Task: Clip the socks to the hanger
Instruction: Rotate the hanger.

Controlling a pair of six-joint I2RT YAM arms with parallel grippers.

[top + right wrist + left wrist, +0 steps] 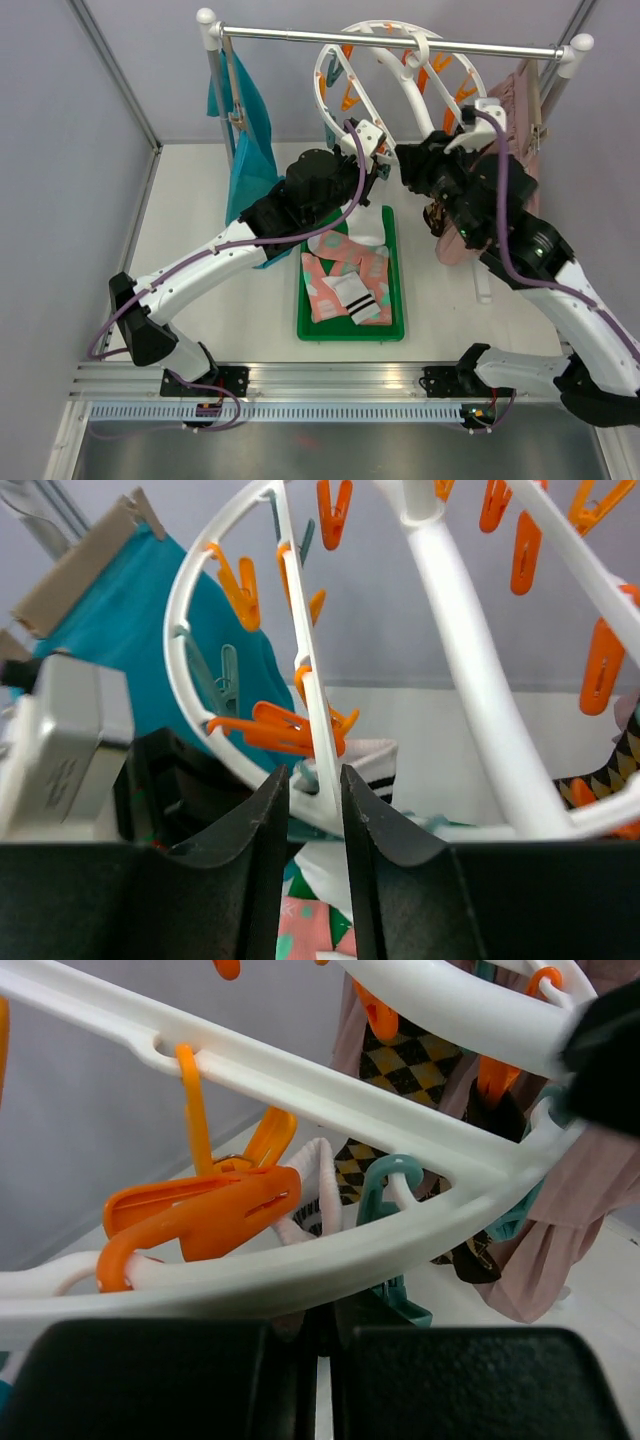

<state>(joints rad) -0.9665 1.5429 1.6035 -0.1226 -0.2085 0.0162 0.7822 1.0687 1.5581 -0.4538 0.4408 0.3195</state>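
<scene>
The hanger [330, 75], a round white ring with orange and teal clips, hangs from the rod. My left gripper [380, 170] sits just under the ring's lower rim [400, 1200], shut [322, 1360] on a white sock with black stripes [312, 1185], which hangs toward the tray [368, 228]. My right gripper [408, 168] faces it, open. Its jaws [315, 780] stand narrowly apart on either side of a thin white crossbar [305, 650], with the striped sock [370, 765] behind. An argyle sock [410, 1065] hangs clipped on the ring's far side. Pink socks [335, 280] lie in the tray.
A green tray [395, 300] lies on the table below the hanger. A teal garment [250, 140] hangs at the rod's left end and a dusty-pink skirt [460, 245] at its right. An orange clip [200, 1215] hangs close above my left fingers.
</scene>
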